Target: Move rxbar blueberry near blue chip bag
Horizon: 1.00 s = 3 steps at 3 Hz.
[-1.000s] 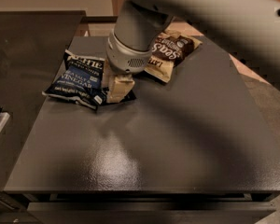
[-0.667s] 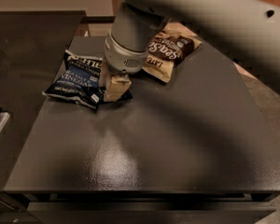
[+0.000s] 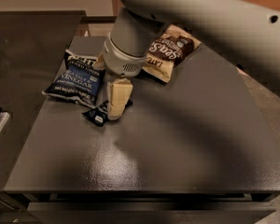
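The rxbar blueberry [image 3: 98, 115] is a small dark navy wrapper with a white patch, lying flat on the dark table [image 3: 177, 143]. It lies just right of the blue chip bag [image 3: 78, 79], a crinkled dark blue bag reading "Vinegar", close to the bag's lower right corner. My gripper [image 3: 116, 107] points down over the bar's right end. Its cream finger [image 3: 118, 97] covers part of the wrapper. The arm [image 3: 186, 13] reaches in from the upper right.
A cream-and-brown "Sea Salt" bag [image 3: 170, 50] lies behind the gripper at the table's back. A lower dark counter [image 3: 23, 45] runs along the left. The table's front edge [image 3: 144, 190] is near the bottom.
The bar has shifted slightly toward the front, and now lies flat beside the blue chip bag's corner.
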Each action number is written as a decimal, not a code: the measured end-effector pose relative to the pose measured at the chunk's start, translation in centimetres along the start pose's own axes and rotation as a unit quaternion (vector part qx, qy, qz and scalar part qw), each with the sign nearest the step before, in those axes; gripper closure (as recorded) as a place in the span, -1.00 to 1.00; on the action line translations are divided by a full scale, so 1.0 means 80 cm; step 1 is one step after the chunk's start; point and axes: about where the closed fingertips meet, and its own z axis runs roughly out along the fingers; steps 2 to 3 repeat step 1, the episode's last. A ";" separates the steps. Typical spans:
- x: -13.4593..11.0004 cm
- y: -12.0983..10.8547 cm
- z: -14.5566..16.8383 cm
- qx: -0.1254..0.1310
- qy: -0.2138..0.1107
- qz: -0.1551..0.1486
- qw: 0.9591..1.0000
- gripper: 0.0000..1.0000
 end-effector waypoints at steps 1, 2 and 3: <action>0.000 0.000 0.000 0.000 0.000 0.000 1.000 -1.00; 0.000 0.000 0.000 0.000 0.000 0.000 1.000 -1.00; 0.000 0.000 0.000 0.000 0.000 0.000 1.000 -1.00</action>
